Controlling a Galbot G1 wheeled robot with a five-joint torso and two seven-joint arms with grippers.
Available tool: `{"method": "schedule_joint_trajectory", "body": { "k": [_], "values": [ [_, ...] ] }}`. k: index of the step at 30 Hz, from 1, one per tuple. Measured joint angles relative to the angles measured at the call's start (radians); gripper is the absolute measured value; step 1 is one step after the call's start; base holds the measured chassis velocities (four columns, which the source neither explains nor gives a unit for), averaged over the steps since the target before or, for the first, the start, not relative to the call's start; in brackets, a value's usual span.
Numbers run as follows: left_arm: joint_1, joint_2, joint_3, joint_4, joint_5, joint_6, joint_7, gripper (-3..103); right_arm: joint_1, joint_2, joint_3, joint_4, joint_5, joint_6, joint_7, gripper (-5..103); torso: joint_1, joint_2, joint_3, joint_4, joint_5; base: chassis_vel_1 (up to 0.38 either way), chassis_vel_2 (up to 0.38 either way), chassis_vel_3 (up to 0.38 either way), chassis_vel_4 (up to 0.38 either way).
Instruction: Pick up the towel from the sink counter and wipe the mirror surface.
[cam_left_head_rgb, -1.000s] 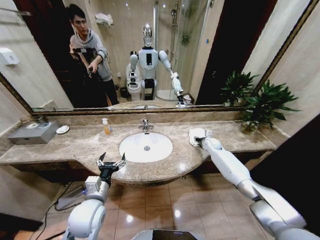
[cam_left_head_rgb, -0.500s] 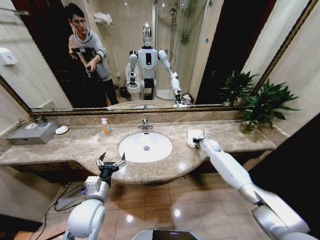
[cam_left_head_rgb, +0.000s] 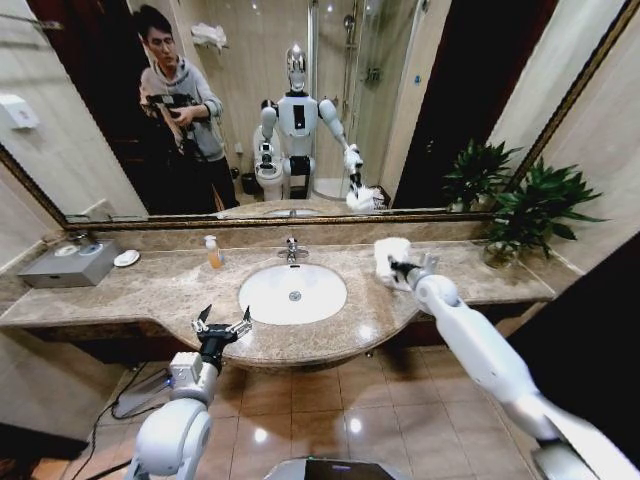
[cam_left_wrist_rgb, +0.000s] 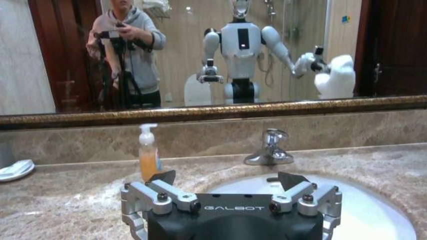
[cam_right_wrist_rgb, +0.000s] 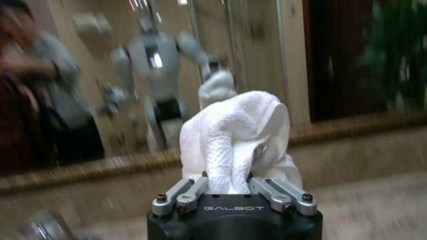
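1. Far out beyond the left gripper, at the counter's end, sits a grey box (cam_left_head_rgb: 68, 265) with a small white dish (cam_left_head_rgb: 126, 258) just beside it.
2. The left gripper (cam_left_head_rgb: 222, 326) hangs at the front edge of the sink counter (cam_left_head_rgb: 160, 290), fingers spread wide apart, nothing between them. It is just in front of the white oval basin (cam_left_head_rgb: 292, 293).
3. Straight ahead of that gripper in the left wrist view: a soap bottle (cam_left_wrist_rgb: 149, 154) with amber liquid stands against the backsplash, and the chrome faucet (cam_left_wrist_rgb: 270, 148) stands behind the basin (cam_left_wrist_rgb: 373, 212).
4. Now the action: the right gripper (cam_left_head_rgb: 404, 269) is up above the counter, to the right of the basin, clamped on the towel (cam_left_head_rgb: 390, 259).
5. The right wrist view shows it plainly: the right gripper (cam_right_wrist_rgb: 229, 186) has its fingers pinched in on the white towel (cam_right_wrist_rgb: 233, 140), which bunches up above the fingertips in a soft lump, clear of the marble.
6. Ahead of the held towel runs the mirror surface (cam_left_head_rgb: 420, 110), its dark frame along the top of the backsplash; the towel is near it, and I cannot tell whether they touch.
7. Past the right gripper, at the counter's far corner, stands a leafy green plant (cam_left_head_rgb: 528, 212).
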Motion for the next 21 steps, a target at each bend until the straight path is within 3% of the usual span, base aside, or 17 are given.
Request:
{"method": "schedule_joint_trajectory", "body": {
  "k": [5, 9, 11, 12, 14, 21],
  "values": [
    [0.0, 0.0, 0.0, 0.0, 0.0, 0.0, 0.0, 100, 0.008, 0.011, 0.063, 0.117, -0.035, 0.077, 0.025, 18, 0.0, 0.0, 0.0, 0.0002, -0.0002, 0.0, 0.0, 0.0, 0.0],
    [0.0, 0.0, 0.0, 0.0, 0.0, 0.0, 0.0, 100, 0.069, 0.049, 0.083, 0.102, -0.086, 0.157, 0.047, 18, 0.0, 0.0, 0.0, 0.0004, -0.0005, 0.0, 0.0, 0.0, 0.0],
    [0.0, 0.0, 0.0, 0.0, 0.0, 0.0, 0.0, 100, 0.157, 0.099, 0.089, 0.012, -0.202, 0.27, 0.037, 18, 0.0, 0.0, 0.0, 0.0002, -0.0002, 0.0, 0.0, 0.0, 0.0],
    [0.0, 0.0, 0.0, 0.0, 0.0, 0.0, 0.0, 100, 0.157, 0.099, 0.089, 0.012, -0.202, 0.27, 0.037, 18, 0.0, 0.0, 0.0, 0.0002, -0.0002, 0.0, 0.0, 0.0, 0.0],
    [0.0, 0.0, 0.0, 0.0, 0.0, 0.0, 0.0, 100, 0.287, 0.159, 0.086, -0.096, -0.273, 0.367, 0.039, 18, 0.0, 0.0, 0.0, 0.0004, -0.0003, 0.0, 0.0, 0.0, 0.0],
    [0.0, 0.0, 0.0, 0.0, 0.0, 0.0, 0.0, 100, 0.543, 0.29, 0.06, -0.342, -0.395, 0.501, -0.02, 18, 0.0, 0.0, 0.0, 0.0002, -0.0006, 0.0, 0.0, 0.0, 0.0]
  ]
}}
